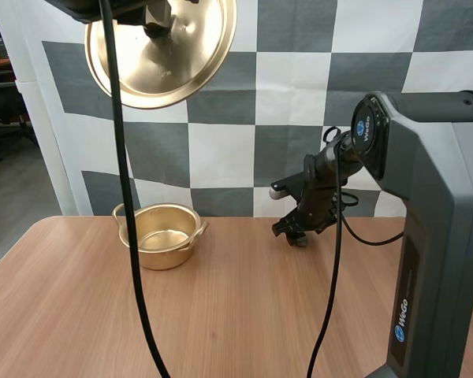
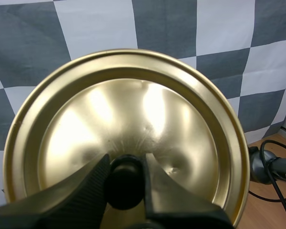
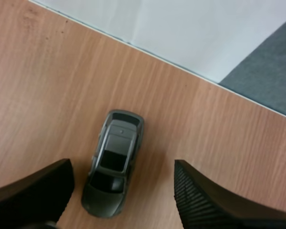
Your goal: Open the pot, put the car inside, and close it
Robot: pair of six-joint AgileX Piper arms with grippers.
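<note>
My left jaws pinch knob [image 2: 125, 183] of gold lid [image 2: 124, 114], raised high; pot [image 1: 159, 234] stands open well below them. My right jaws are spread, grey car [image 3: 113, 162] on bench [image 3: 38, 95] between them, untouched. Step: picking up car. Next, likely: lower, close across car's sides.

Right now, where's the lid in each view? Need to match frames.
High view: lid held high at my left arm's end, above the pot.
Left wrist view: lid faces the camera, left gripper shut on its knob.
Right wrist view: looks down on the car, between the open right gripper fingers.
Shared landmark: the wooden table.
</note>
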